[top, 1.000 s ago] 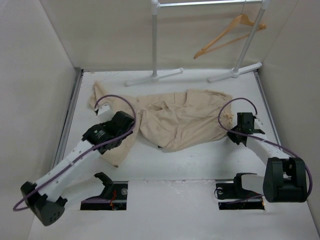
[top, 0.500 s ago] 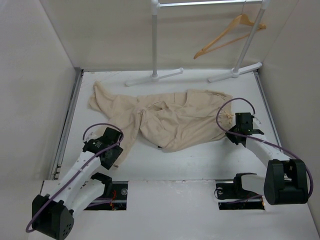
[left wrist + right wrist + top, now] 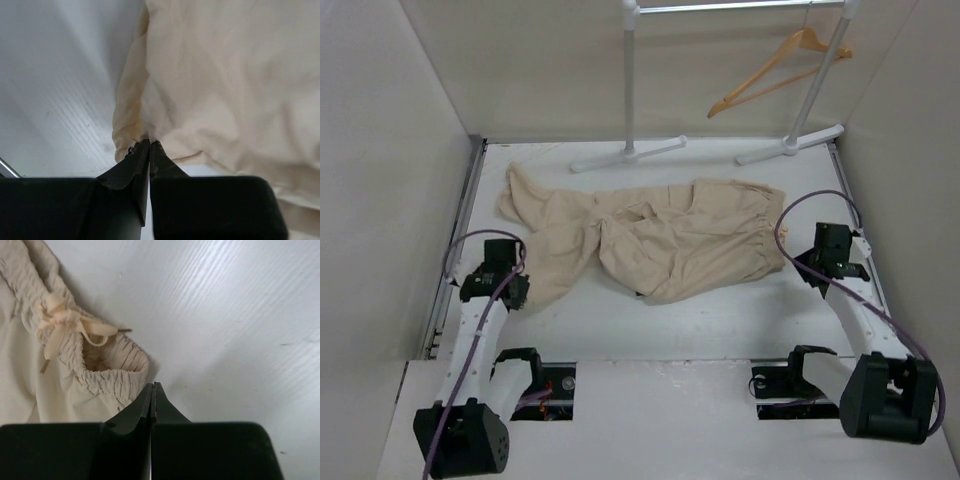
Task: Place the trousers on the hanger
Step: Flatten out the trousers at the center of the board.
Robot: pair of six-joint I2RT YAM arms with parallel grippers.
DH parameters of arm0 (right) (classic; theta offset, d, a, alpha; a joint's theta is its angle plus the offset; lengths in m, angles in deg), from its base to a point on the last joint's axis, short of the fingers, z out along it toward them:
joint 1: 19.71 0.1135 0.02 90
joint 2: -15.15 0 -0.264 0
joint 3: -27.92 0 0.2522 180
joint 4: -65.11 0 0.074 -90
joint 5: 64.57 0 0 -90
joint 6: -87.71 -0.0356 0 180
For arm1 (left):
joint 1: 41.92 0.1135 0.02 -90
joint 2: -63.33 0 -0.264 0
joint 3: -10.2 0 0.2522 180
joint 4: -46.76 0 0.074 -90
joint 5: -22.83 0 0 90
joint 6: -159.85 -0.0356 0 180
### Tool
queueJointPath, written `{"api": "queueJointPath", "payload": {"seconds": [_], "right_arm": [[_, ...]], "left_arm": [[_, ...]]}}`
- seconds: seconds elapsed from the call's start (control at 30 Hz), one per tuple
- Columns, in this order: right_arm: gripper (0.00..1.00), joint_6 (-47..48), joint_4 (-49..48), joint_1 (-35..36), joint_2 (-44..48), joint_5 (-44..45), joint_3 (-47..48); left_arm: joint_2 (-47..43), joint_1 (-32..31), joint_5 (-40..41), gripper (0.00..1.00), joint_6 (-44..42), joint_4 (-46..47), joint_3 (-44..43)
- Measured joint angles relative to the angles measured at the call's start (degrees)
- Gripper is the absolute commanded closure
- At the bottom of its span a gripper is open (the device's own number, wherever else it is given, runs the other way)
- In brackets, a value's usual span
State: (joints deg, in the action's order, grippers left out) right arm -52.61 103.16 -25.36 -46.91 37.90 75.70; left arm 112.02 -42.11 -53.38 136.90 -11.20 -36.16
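Note:
The beige trousers (image 3: 670, 235) lie crumpled flat across the middle of the table. The wooden hanger (image 3: 780, 70) hangs on the white rack at the back right, far from both arms. My left gripper (image 3: 513, 290) is at the near-left end of one trouser leg. In the left wrist view, the left gripper (image 3: 149, 143) is shut, its tips against the hem of the trousers (image 3: 225, 75), with cloth pinched between them. My right gripper (image 3: 825, 248) is just right of the waistband. The right wrist view shows the right gripper (image 3: 152, 386) shut and empty beside the gathered waistband (image 3: 115, 375).
The white clothes rack (image 3: 630, 90) stands at the back, its feet (image 3: 625, 155) on the table's far edge. White walls close in on the left, right and back. Bare table (image 3: 240, 315) lies right of the waistband.
The left arm has pulled back to the near left, drawing the trouser leg along, and its jaws have closed. The right gripper has moved right, away from the waistband.

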Motion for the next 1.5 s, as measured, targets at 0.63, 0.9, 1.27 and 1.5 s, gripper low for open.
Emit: {"api": "queueJointPath", "payload": {"seconds": [0.63, 0.9, 1.27, 1.5], "right_arm": [[0.43, 1.62, -0.59, -2.25, -6.54, -7.32, 1.62], [0.94, 1.53, -5.81, -1.77, -16.68, -9.46, 2.86], [1.0, -3.08, 4.46, -14.1, 9.31, -2.32, 3.8], [0.93, -5.86, 8.31, -20.22, 9.25, -2.01, 2.1]], "left_arm": [[11.3, 28.04, 16.35, 0.97, -17.07, -0.98, -19.26], [11.63, 27.91, 16.39, 0.98, -17.97, -0.13, -19.85], [16.68, 27.5, 17.81, 0.99, -18.82, -3.41, -30.23], [17.51, 24.7, 25.99, 0.9, -24.74, -4.17, -35.06]]}}
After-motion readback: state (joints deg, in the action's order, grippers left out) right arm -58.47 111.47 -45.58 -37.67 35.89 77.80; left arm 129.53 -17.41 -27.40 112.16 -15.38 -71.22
